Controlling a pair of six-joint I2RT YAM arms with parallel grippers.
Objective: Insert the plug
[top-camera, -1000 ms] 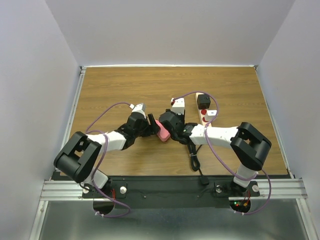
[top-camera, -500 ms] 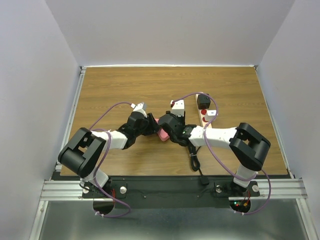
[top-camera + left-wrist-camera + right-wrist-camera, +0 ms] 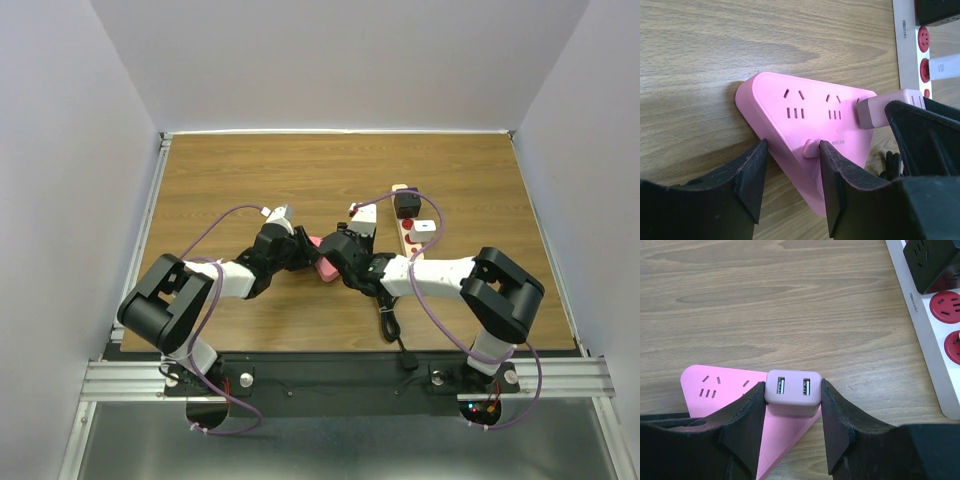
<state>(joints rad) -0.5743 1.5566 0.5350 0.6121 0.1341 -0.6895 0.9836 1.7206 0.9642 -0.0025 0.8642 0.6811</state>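
A pink triangular power strip [image 3: 322, 262] lies on the wooden table between the two grippers. In the left wrist view my left gripper [image 3: 792, 170] straddles the strip's [image 3: 805, 120] near edge, one finger against its side and one on top by its button. My right gripper [image 3: 792, 405] is shut on a pink two-port USB charger plug [image 3: 792, 390], held at the strip's [image 3: 720, 385] right corner. The plug [image 3: 885, 107] sits over the rightmost socket. Its prongs are hidden. In the top view both grippers, left [image 3: 305, 252] and right [image 3: 335, 255], meet at the strip.
A white power strip [image 3: 413, 232] with red sockets lies to the right, carrying a black adapter [image 3: 406, 205] and a white plug [image 3: 425, 227]. It shows in the right wrist view [image 3: 930, 335] too. A black cable [image 3: 388, 320] runs toward the near edge.
My left gripper has moved right and closed onto the strip's edge. My right gripper has barely moved with the plug, staying over the strip.
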